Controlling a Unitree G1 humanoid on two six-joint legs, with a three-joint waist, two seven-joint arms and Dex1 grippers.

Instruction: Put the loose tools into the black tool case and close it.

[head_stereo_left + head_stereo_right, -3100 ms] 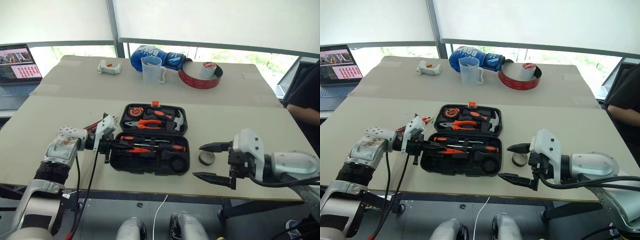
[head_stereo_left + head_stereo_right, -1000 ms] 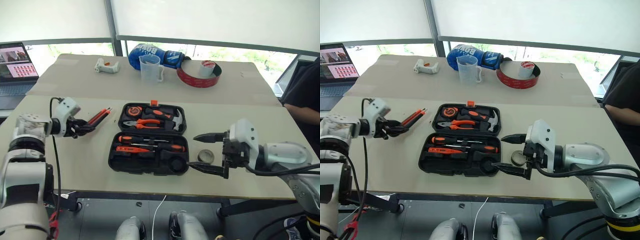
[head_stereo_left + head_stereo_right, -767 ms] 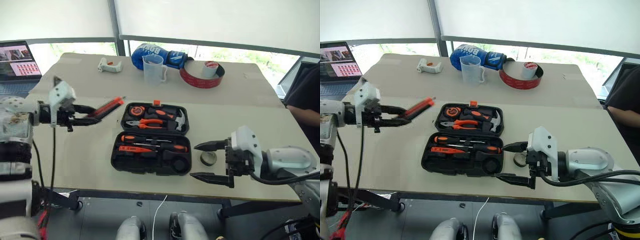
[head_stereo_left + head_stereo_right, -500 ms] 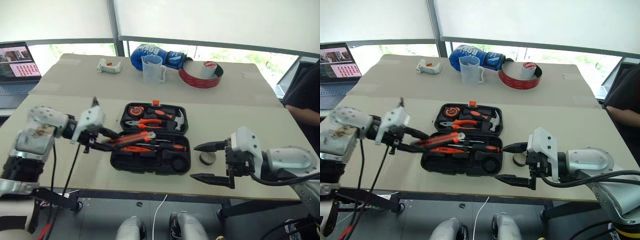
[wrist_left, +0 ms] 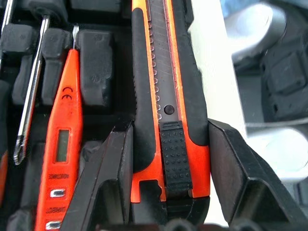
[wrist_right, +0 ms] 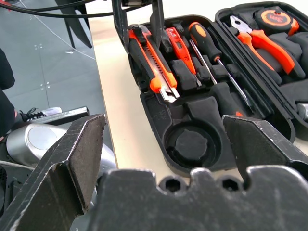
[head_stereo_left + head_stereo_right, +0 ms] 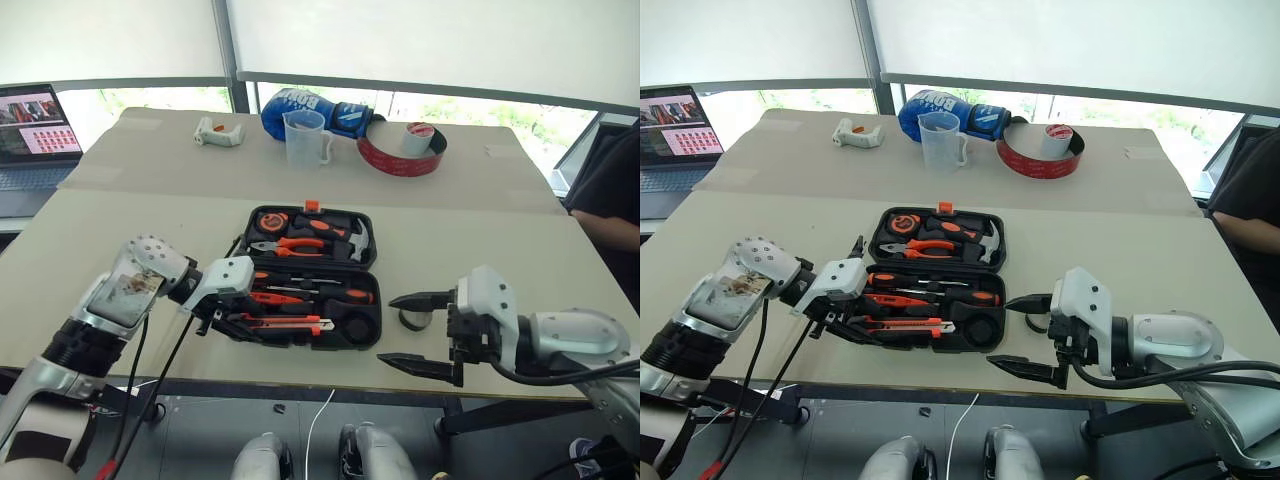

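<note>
The black tool case (image 7: 371, 331) lies open in the middle of the table. Two black-and-orange screwdrivers (image 7: 322, 294) and the slim orange tester (image 5: 61, 144) lie in its near half. My left gripper (image 7: 223, 318) is shut on the orange-black utility knife (image 7: 287, 323) and holds it along the case's front row; I cannot tell if it rests in a slot. The small dark tape roll (image 7: 412, 320) sits on the table just right of the case. My right gripper (image 7: 388, 329) hovers wide open beside it, its fingers (image 6: 72, 159) empty.
Orange pliers (image 7: 290, 245), a hammer and a tape measure fill the case's far half. At the back stand a clear measuring jug (image 7: 305, 140), a blue boxing glove (image 7: 320, 108), a big red tape roll (image 7: 402, 152) and a white part (image 7: 218, 132). A laptop (image 7: 35, 135) sits far left; a person (image 7: 612, 190) at right.
My left arm swung in from the left side of the table with the utility knife and lowered it onto the case's near half. The right gripper stayed put.
</note>
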